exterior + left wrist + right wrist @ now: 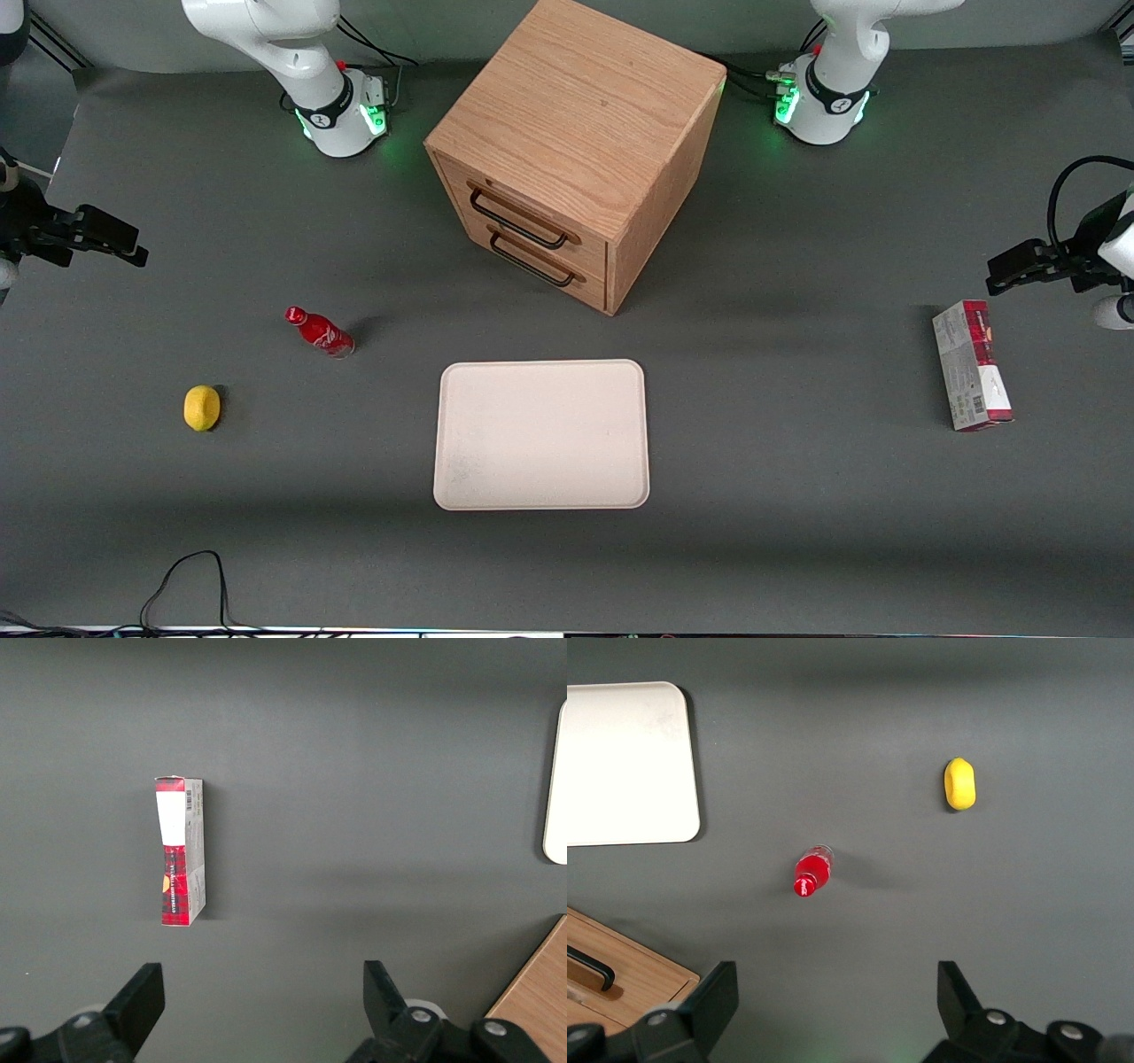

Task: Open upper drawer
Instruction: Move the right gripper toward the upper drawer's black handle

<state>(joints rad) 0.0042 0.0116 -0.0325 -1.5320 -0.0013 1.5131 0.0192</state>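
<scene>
The right arm's black gripper (833, 1014) hangs high over the dark grey counter (797, 496), fingers spread wide, holding nothing. Below it stand a small red bottle (812, 872) and a yellow lemon (959, 783), well apart. The oak-wood upper drawer (523, 215) sits shut in the boxy cabinet (580, 97), farther from the front camera than the pale rectangular tray (541, 434), with open counter between.
</scene>
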